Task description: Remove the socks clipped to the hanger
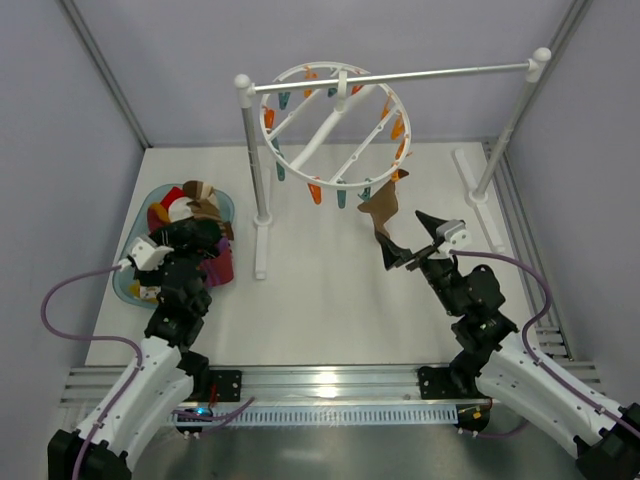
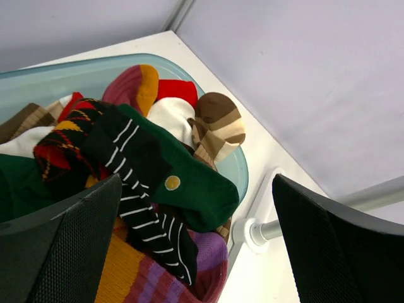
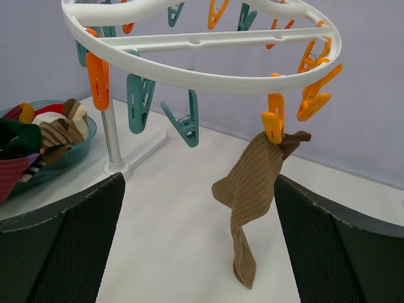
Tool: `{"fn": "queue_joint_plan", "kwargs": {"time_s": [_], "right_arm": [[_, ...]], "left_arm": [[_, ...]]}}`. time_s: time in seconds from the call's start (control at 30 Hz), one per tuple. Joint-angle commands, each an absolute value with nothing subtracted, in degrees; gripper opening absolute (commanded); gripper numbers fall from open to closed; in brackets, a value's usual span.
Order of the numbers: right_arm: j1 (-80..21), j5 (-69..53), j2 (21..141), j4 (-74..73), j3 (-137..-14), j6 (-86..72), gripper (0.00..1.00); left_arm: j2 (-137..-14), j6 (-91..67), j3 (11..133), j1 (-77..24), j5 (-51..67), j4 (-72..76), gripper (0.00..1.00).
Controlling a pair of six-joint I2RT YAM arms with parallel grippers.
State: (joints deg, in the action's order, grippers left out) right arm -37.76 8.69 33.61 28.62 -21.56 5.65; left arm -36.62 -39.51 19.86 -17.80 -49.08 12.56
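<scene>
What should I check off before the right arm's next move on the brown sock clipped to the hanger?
1. Right claw open: ok.
2. Brown sock hanging from an orange clip on the hanger: ok.
3. Sock lined up between the claw's fingers in the right wrist view: ok.
4. Sock within gripping depth: cannot tell.
5. Left claw open and empty, over the bin of socks: ok.
6. Other visible clips empty: ok.

Top view looks down; wrists share the tub (image 2: 63, 74), right faces hanger (image 3: 208, 79).
</scene>
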Motion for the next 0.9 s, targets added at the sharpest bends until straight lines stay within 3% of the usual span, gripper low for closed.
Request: {"fn": "queue_joint_plan", "kwargs": {"time_s": [0.0,0.17,0.4,0.73,0.87], "right_arm": [[-37.6,9.2,32.4,31.1,-21.3,5.1,1.0],[-37.5,12.0,30.2,33.9,-19.2,5.0,1.0],[-33.8,14.2,33.7,36.7,-19.2,3.0,1.0],[-3.9,-7.7,45.7,43.3,-18.7,-19.3,1.0],[-0.7,-11.4,48.9,47.1,-17.9,-23.4,1.0]], "left_arm": [[-33.8,-38.4,18.6,-18.9,-55.7,10.0,1.0],[-35.8,-34.3,18.5,-21.8,-56.0,15.0,1.0],[-49.8,-21.8,22.4,-30.4,-50.3,29.8,1.0],[-77.1,-3.8,29.8,-48.5,-37.6,60.7,1.0],[-92.4,0.2,35.1,-54.0,-31.9,70.1,1.0]]}}
